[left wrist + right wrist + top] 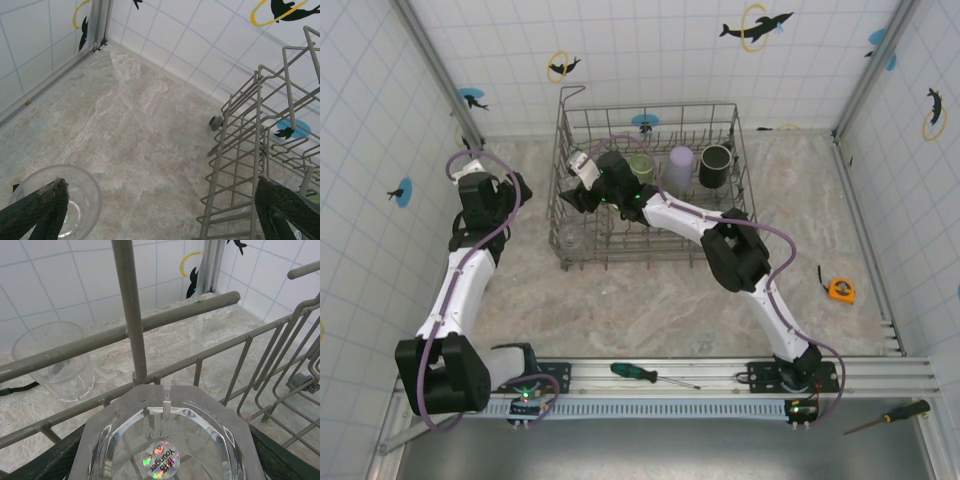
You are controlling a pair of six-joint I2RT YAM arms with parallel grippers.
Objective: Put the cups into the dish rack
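Left of the dish rack (620, 262), the left gripper (161, 185) hovers with its fingers spread wide and empty. 1 clear tumbler (75, 200) stands on the table (150, 125) by its left finger. Inside the rack's left side, the right gripper (582, 175) is opening around another clear cup (165, 440). Along the rack's far row stand 1 green cup (640, 165), 1 lilac cup (680, 163) and 1 black mug (715, 165).

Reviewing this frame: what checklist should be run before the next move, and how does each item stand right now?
1. The right gripper is opening around the clear tumbler: ok.
2. That tumbler is inside the dish rack walls: ok.
3. The tumbler rests on the rack floor: cannot tell.
4. The left gripper is open: ok.
5. The loose clear cup is centred in the left gripper: not ok, it sits by one finger.
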